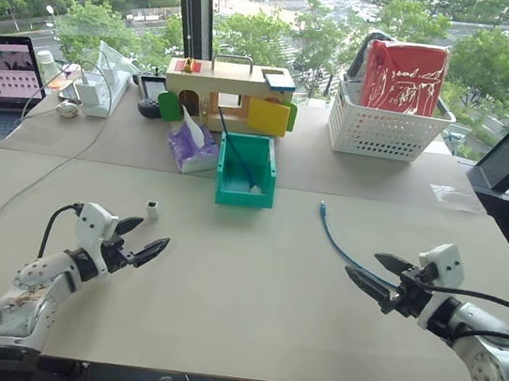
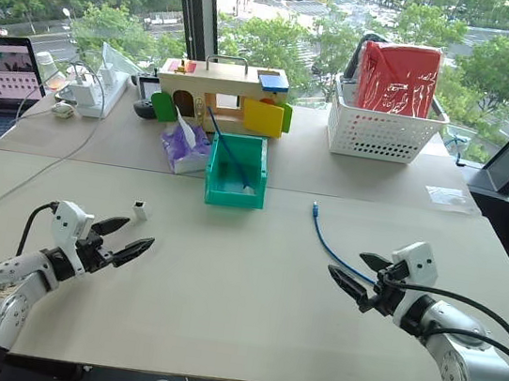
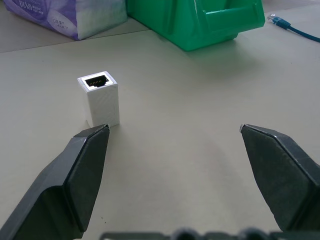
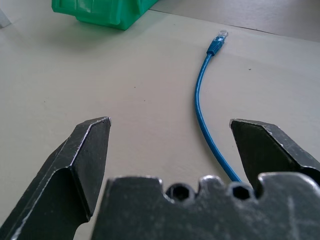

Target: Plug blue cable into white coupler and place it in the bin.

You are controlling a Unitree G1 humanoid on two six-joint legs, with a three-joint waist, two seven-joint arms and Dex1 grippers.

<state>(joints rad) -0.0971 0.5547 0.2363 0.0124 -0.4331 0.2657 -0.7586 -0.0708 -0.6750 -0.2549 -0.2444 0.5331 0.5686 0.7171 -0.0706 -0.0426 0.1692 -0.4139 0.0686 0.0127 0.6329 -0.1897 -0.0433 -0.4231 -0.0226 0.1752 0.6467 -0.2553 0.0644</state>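
The blue cable (image 1: 341, 248) lies on the table's right half, its plug (image 4: 218, 40) pointing toward the bin and its tail running under my right gripper (image 1: 363, 264). That gripper hovers open just above the table, with the cord (image 4: 200, 105) between its spread fingers but untouched. The white coupler (image 1: 152, 207) stands upright with its dark socket (image 3: 97, 80) facing up. It is just ahead of my open left gripper (image 1: 154, 233), near one fingertip (image 3: 95, 137) and outside the jaws. The teal-green bin (image 1: 243, 194) sits at the table's middle back.
A darker blue thin cable (image 1: 235, 150) leans in the bin. A purple tissue pack (image 1: 191, 147) lies left of the bin, with a wooden toy house (image 1: 231, 88) behind it. A white lattice basket (image 1: 386, 133) is back right. A laptop (image 1: 0, 79) and a long grey-white wire (image 1: 48, 171) are on the left.
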